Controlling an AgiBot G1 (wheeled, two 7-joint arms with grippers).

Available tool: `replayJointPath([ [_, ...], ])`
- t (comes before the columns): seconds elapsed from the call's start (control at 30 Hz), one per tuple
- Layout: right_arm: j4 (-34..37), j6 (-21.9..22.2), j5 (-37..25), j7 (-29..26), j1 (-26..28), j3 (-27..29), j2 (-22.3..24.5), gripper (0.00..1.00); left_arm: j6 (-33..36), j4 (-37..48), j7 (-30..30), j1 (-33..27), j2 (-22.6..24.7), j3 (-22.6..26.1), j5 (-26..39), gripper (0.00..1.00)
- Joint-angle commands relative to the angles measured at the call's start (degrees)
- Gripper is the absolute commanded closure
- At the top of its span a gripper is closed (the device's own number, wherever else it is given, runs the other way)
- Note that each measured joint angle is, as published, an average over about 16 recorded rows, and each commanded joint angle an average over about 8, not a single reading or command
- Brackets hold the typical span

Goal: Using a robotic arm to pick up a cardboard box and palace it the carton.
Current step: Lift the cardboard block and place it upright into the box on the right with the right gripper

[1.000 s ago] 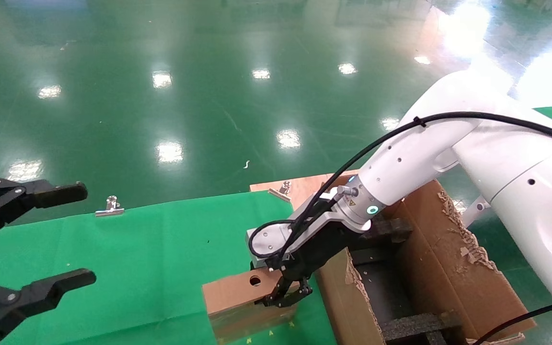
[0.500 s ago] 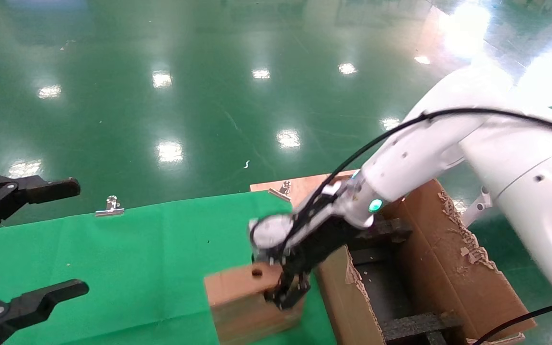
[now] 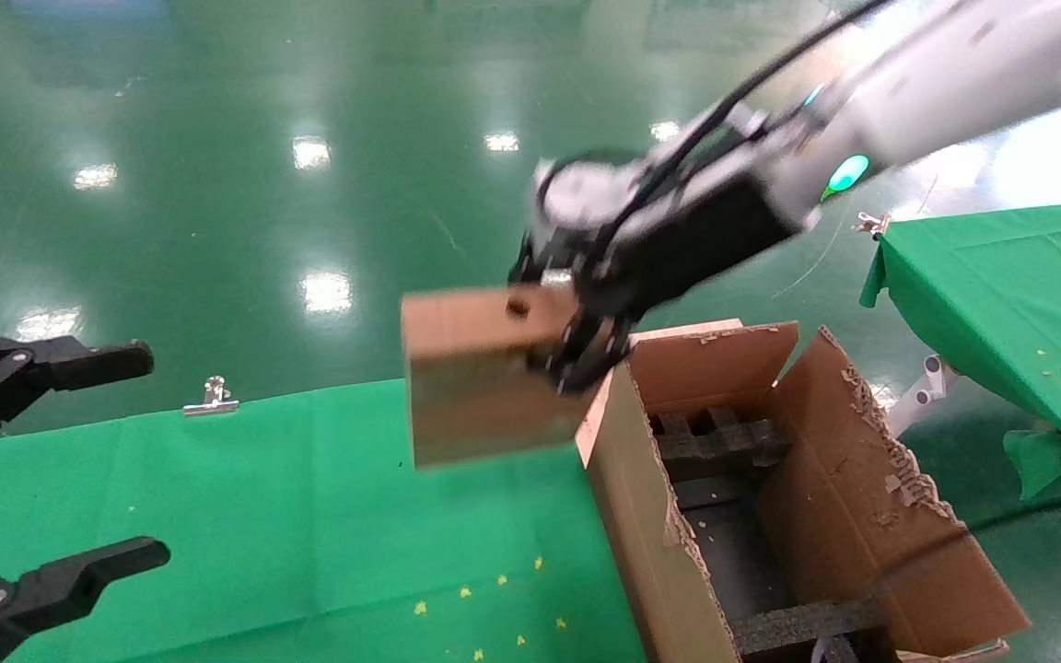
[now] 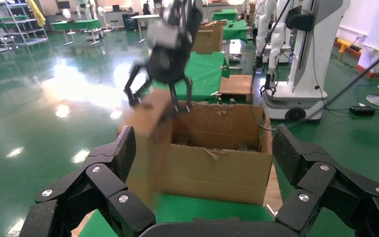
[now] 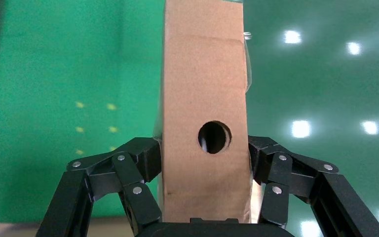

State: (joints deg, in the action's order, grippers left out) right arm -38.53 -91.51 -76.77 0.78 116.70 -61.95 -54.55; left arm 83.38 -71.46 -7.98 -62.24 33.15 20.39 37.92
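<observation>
My right gripper (image 3: 577, 354), on the white robotic arm (image 3: 936, 83), is shut on the small brown cardboard box (image 3: 484, 378). It holds the box in the air above the green table, just left of the carton's far-left corner. In the right wrist view the fingers (image 5: 148, 158) press both sides of the box (image 5: 205, 98), whose round hole faces the camera. The large carton (image 3: 641, 516) stands open at the table's right end, with torn flaps and black foam inside. My left gripper (image 3: 148, 453) is open and empty at the far left. Its wrist view shows the carton (image 4: 217, 168) and the raised box (image 4: 148, 143).
The green cloth table (image 3: 263, 516) lies below the box, with small yellow marks near its front. A metal clip (image 3: 213, 396) sits on its far edge. A second green table (image 3: 1000, 285) stands to the right, beyond the carton. Shiny green floor lies behind.
My right gripper has lifted the cardboard box off the green table, up and slightly right, to above the carton's rim. The left gripper has barely moved.
</observation>
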Motion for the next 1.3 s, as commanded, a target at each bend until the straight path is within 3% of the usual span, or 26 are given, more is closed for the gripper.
replayJointPath([
  [0.03, 0.7, -0.1, 1.1, 0.4, 3.2, -1.3, 0.6, 1.00, 0.0, 0.0, 0.0, 0.0, 0.0, 0.0, 0.0, 0.00],
  [0.33, 0.0, -0.2, 7.5, 0.2, 9.0, -10.4, 4.5, 1.00, 0.0, 0.0, 0.0, 0.0, 0.0, 0.0, 0.0, 0.00],
  [0.53, -0.7, -0.2, 10.8, -0.2, 12.6, -16.6, 10.4, 1.00, 0.0, 0.0, 0.0, 0.0, 0.0, 0.0, 0.0, 0.00],
  [1.0, -3.3, 0.0, 9.1, -2.2, 21.5, -31.8, 27.2, 1.00, 0.0, 0.0, 0.0, 0.0, 0.0, 0.0, 0.0, 0.00],
  [1.3, -7.9, 1.0, 10.6, -5.6, 22.4, -37.7, 33.4, 1.00, 0.0, 0.0, 0.0, 0.0, 0.0, 0.0, 0.0, 0.00],
])
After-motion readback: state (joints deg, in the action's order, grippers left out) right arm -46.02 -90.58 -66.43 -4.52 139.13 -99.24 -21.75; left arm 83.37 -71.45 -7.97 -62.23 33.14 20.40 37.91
